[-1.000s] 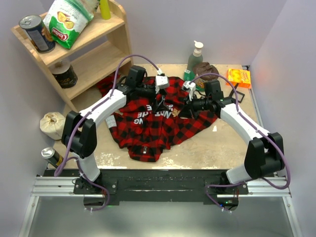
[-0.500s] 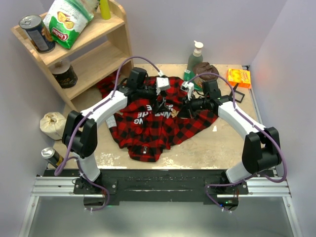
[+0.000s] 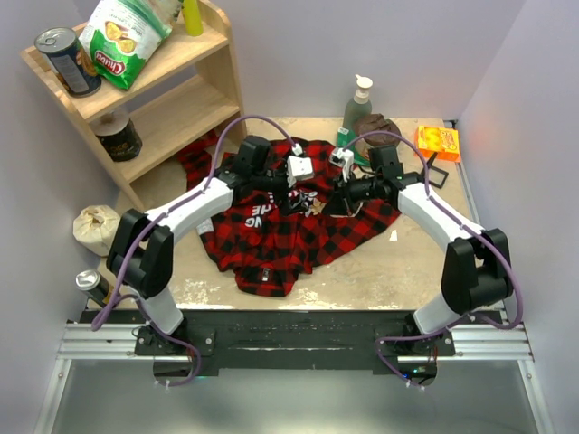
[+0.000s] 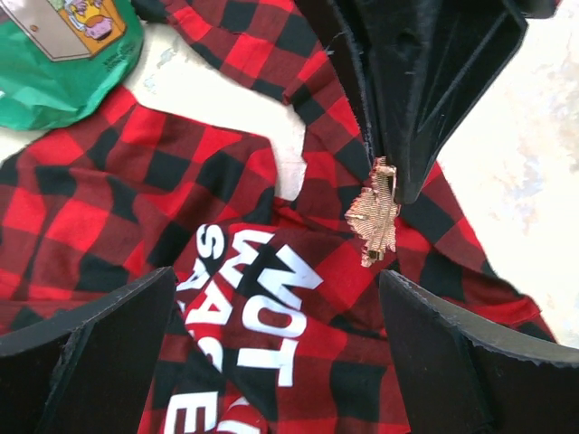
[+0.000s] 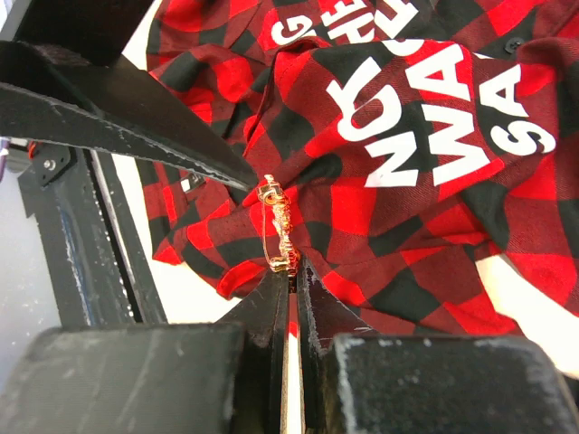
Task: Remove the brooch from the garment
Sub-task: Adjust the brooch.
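Note:
The garment (image 3: 298, 237), a red-and-black plaid shirt with white block letters, lies crumpled mid-table. The brooch (image 5: 277, 224), a small gold-tan piece with a thin pin, sits at a raised fold of the shirt. It also shows in the left wrist view (image 4: 375, 213) and as a tan speck from above (image 3: 317, 207). My right gripper (image 5: 291, 271) is shut on the brooch's lower end. From above, my right gripper (image 3: 327, 201) is at the shirt's middle. My left gripper (image 4: 276, 289) is open and empty over the lettered patch, just left of the brooch (image 3: 289, 201).
A wooden shelf (image 3: 172, 99) stands at the back left. A soap bottle (image 3: 357, 104), a brown cloth lump (image 3: 376, 128) and an orange packet (image 3: 438, 142) sit at the back right. A green package (image 4: 54, 54) lies by the shirt. A tied sack (image 3: 95, 228) and a can (image 3: 93, 285) sit left.
My left gripper has moved right, closer to the brooch and the right gripper. My right gripper has shifted slightly left and stays shut at the raised fold.

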{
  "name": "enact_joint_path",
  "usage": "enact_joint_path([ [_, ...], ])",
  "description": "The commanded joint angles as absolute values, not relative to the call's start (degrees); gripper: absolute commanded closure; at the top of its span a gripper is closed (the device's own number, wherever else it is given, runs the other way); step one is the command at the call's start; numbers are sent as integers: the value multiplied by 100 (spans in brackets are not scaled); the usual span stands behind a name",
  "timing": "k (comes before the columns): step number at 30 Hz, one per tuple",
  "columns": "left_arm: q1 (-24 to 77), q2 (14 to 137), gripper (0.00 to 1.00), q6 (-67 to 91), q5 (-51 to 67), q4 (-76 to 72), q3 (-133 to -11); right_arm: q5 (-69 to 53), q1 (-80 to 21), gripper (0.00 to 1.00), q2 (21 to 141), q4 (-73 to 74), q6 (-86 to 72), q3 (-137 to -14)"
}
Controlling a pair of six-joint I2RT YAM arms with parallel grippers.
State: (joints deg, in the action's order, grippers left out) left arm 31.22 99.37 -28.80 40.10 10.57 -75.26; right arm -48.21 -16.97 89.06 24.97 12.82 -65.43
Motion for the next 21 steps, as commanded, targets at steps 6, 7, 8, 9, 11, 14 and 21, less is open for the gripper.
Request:
enact_joint_path([
  [6,3463,9273,0,-3665,3016,502,-7076,-5695,-1521,100,9605,3040,1090,-7242],
  [7,3489,9229,0,-3709,2832,484,-7006,-5739,-1477,100,9650,3085,1090,-7286],
  [8,3550,9142,0,-3752,2717,440,-6961,-5791,-1468,100,9694,3120,1090,-7373],
  [9,3586,9097,0,-3831,2594,422,-6917,-5844,-1450,100,9747,3181,1090,-7400],
  [11,3665,8966,0,-3919,2330,448,-6829,-5871,-1441,100,9773,3191,1064,-7444],
  [14,3709,8816,0,-4052,2241,562,-6698,-6108,-1424,100,9773,3068,932,-7427],
  [21,3770,8701,0,-4122,2496,299,-6293,-6688,-1283,100,9940,3120,861,-7523],
])
